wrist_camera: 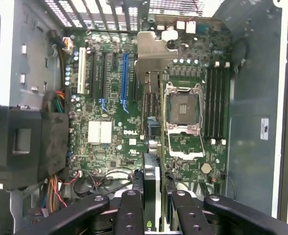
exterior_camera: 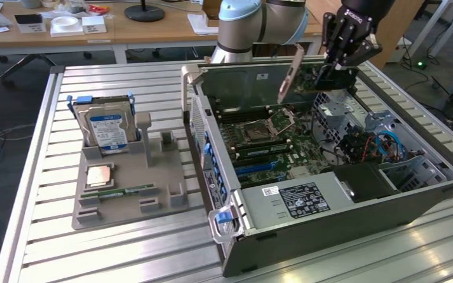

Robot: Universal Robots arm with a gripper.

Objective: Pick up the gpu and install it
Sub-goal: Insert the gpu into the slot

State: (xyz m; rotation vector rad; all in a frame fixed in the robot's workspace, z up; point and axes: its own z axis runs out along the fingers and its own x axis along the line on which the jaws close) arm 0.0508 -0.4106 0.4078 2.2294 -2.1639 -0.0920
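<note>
Hand [exterior_camera: 337, 68] is closed partway on the gpu [exterior_camera: 305, 79], clamping the top edge of the card at the end away from its bracket [exterior_camera: 289, 76]. In the exterior view the card hangs on edge over the open computer case [exterior_camera: 415, 194], at about 1 o'clock from the CPU socket [exterior_camera: 262, 127]. I judge the card light and stiff but fragile: it is best held by its bare edges or the metal bracket, kept off the components and the gold contacts, and never forced into a slot. Count: one hand, one gpu, one case, and on the bench [exterior_camera: 92, 253] at 9 o'clock from the case one grey holder [exterior_camera: 132, 206] carrying one hard drive [exterior_camera: 107, 130], one CPU and one RAM stick [exterior_camera: 120, 193]
</note>
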